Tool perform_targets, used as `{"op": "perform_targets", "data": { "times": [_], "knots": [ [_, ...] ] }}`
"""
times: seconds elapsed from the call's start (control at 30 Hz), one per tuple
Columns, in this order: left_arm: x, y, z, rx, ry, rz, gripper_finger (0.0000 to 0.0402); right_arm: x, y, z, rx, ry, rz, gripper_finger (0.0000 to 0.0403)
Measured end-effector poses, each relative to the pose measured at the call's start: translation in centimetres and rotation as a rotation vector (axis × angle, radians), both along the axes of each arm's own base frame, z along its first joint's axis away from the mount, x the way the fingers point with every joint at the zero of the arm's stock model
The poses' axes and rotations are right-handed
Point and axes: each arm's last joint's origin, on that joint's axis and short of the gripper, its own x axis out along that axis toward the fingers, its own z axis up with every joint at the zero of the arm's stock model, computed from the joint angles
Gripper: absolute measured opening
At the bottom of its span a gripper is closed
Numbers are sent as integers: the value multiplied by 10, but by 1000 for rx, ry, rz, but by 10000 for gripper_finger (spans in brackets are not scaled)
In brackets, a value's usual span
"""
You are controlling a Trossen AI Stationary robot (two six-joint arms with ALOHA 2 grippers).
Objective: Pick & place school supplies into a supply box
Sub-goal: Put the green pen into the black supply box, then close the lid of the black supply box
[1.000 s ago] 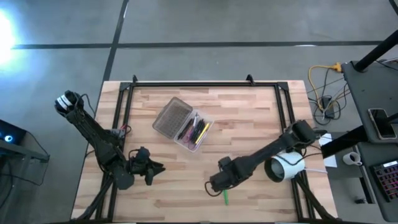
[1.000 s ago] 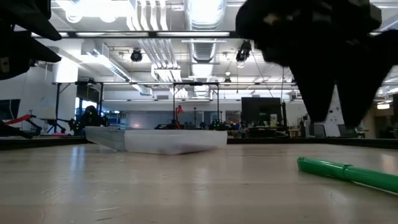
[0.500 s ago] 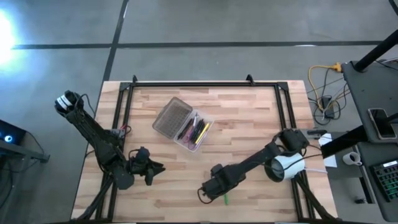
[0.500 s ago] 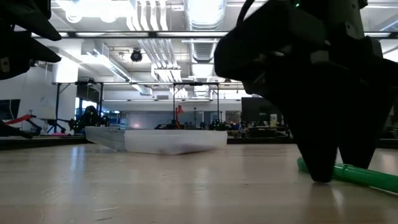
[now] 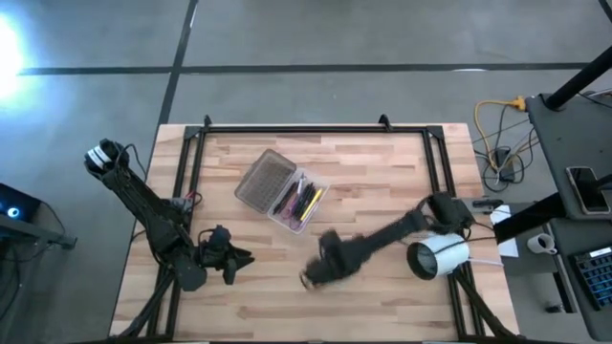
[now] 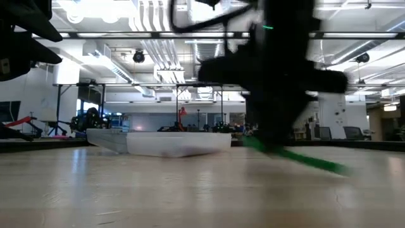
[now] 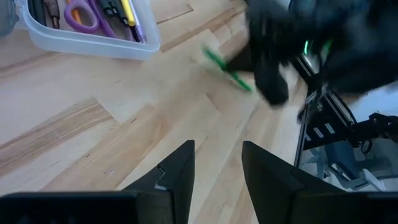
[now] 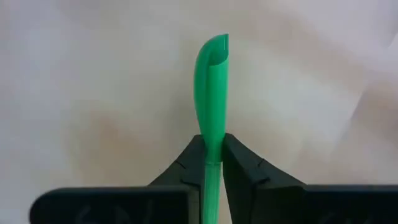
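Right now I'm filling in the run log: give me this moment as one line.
right gripper: shut on green marker, lifted off table | left gripper: open, waiting at table's left | supply box: open, holds supplies

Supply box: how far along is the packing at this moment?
Done: the supply box already holds pencils, pens and purple scissors. In hand: the right pincer is shut on the green marker, lifted off the table near the front edge. Left: carrying the marker to the box and releasing it. The left pincer waits open at the front left.
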Motion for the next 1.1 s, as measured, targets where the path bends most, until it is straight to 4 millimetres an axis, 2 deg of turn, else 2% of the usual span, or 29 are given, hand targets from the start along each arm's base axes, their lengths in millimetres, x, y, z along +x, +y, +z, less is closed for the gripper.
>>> {"op": "perform_targets", "data": {
  "times": [0.13,0.23,0.4,0.47,0.57,0.7,0.8,0.87,1.0,1.1],
  "knots": [
    [0,0,0,0,0,0,117,18,-38,49,-41,-262,-109,24],
    [0,0,0,-1,-1,0,117,34,-71,67,-58,-446,-165,23],
    [0,0,0,-4,-3,0,117,56,-131,82,-63,-661,-332,28],
    [0,-1,1,-7,-6,0,117,62,-147,78,-56,-696,-392,39],
    [1,-1,4,-14,-18,5,117,69,-165,61,-25,-688,-453,57],
    [2,1,9,45,-75,70,117,74,-180,44,53,-635,-467,76],
    [3,6,13,96,-139,170,117,71,-178,26,78,-548,-499,86],
    [4,14,16,123,-171,245,117,66,-175,22,62,-484,-486,93],
    [7,40,16,89,-142,396,117,54,-178,31,-8,-365,-304,110],
    [10,62,17,70,-77,460,117,48,-178,50,-75,-339,-120,119]
  ]
}}
